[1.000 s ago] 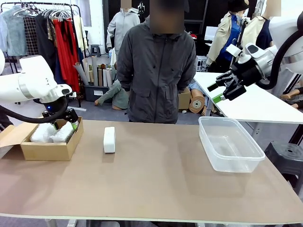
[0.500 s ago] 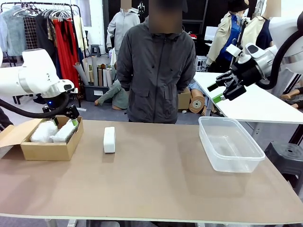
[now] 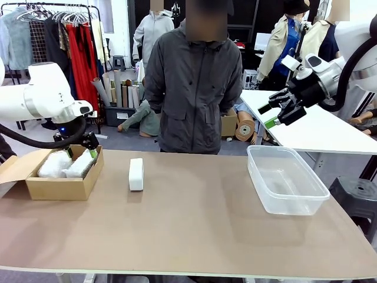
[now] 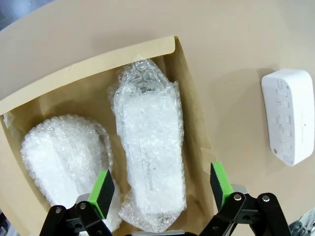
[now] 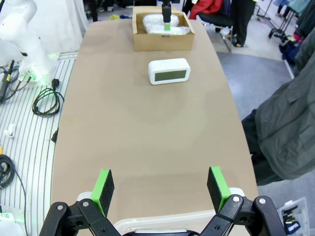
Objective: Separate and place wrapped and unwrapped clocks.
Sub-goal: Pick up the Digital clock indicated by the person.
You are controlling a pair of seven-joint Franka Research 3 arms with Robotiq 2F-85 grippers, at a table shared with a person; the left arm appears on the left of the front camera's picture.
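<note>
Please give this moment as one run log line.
left end effector: open, over box | right end effector: open, raised | wrapped clocks: two in box | bare clock: on table | tub: empty

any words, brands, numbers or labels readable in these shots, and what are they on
No text here can be read for certain.
One wrapped clock: a faint line of print shows through its wrap in the left wrist view, too blurred to read.
bare clock: small raised marks on its white face in the left wrist view, too small to read; its screen in the right wrist view shows no legible digits.
</note>
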